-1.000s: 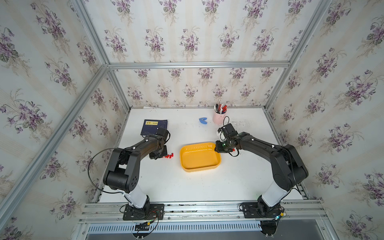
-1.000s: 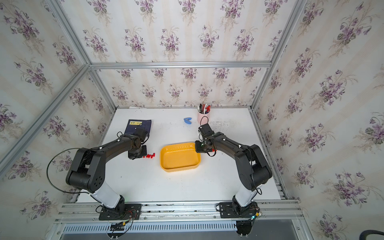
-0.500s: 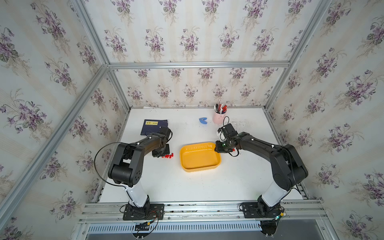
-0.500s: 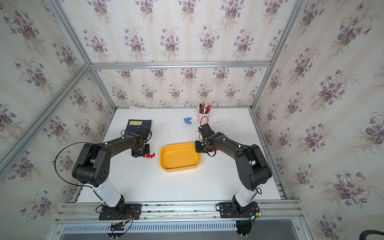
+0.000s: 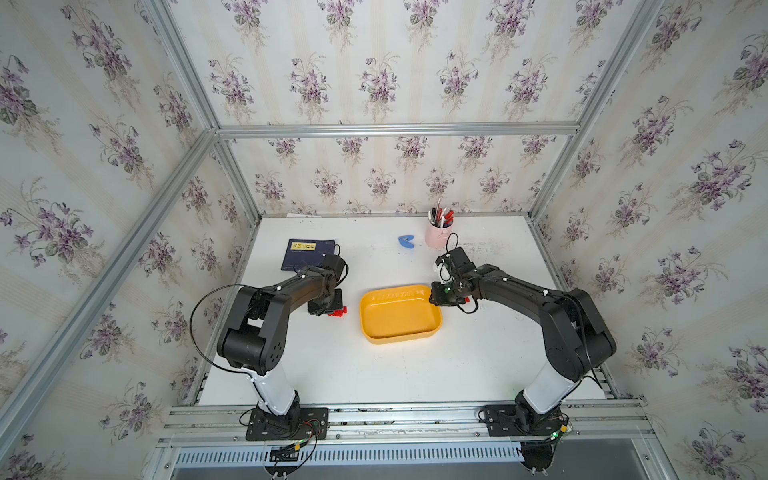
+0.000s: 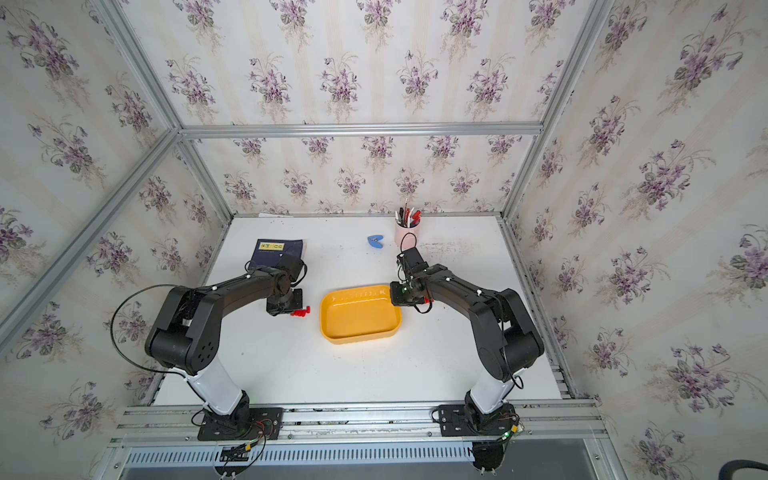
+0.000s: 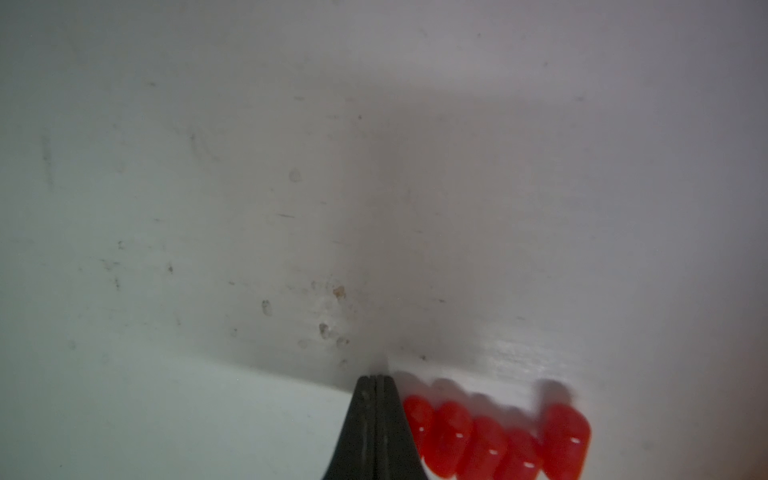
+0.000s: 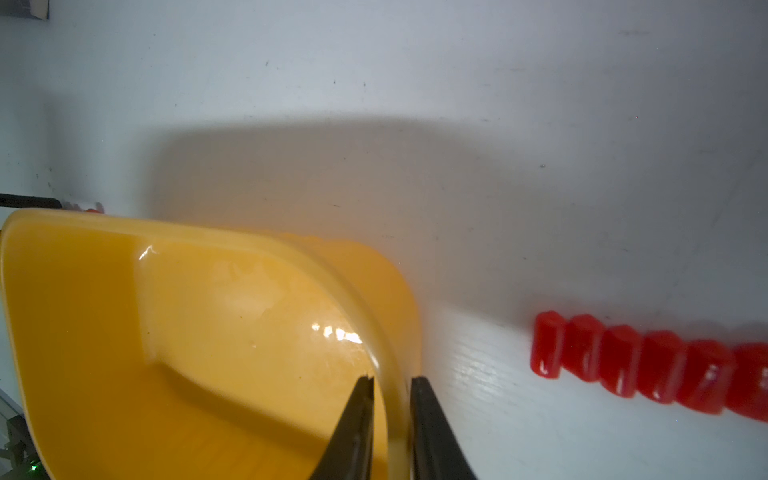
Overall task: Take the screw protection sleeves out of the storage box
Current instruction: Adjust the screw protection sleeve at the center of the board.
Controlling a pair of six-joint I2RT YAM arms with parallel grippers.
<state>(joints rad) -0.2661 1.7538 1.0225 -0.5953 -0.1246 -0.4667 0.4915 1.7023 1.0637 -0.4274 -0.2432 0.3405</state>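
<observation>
The yellow storage box (image 5: 376, 328) (image 6: 332, 328) lies mid-table, and its inside looks bare in both top views. My right gripper (image 8: 392, 382) (image 5: 434, 297) straddles the box's rim (image 8: 386, 365) at its far right corner, one finger inside and one outside. A row of several red screw protection sleeves (image 8: 648, 365) (image 5: 466, 299) lies on the table just beyond that corner. Left of the box, my left gripper (image 7: 376, 380) (image 5: 328, 311) is shut and empty. Its tip touches the table beside another row of sleeves (image 7: 490, 440) (image 5: 338, 312) (image 6: 301, 311).
A pink cup of pens (image 5: 436, 239) stands at the back, with a small blue object (image 5: 407, 242) to its left. A dark blue booklet (image 5: 305, 254) lies at the back left, just behind the left wrist. Aluminium frame posts and patterned walls enclose the white table (image 5: 374, 374).
The left arm's elbow and shoulder links have swung toward the middle, while its gripper stays by the sleeves. The right arm and the box have not moved.
</observation>
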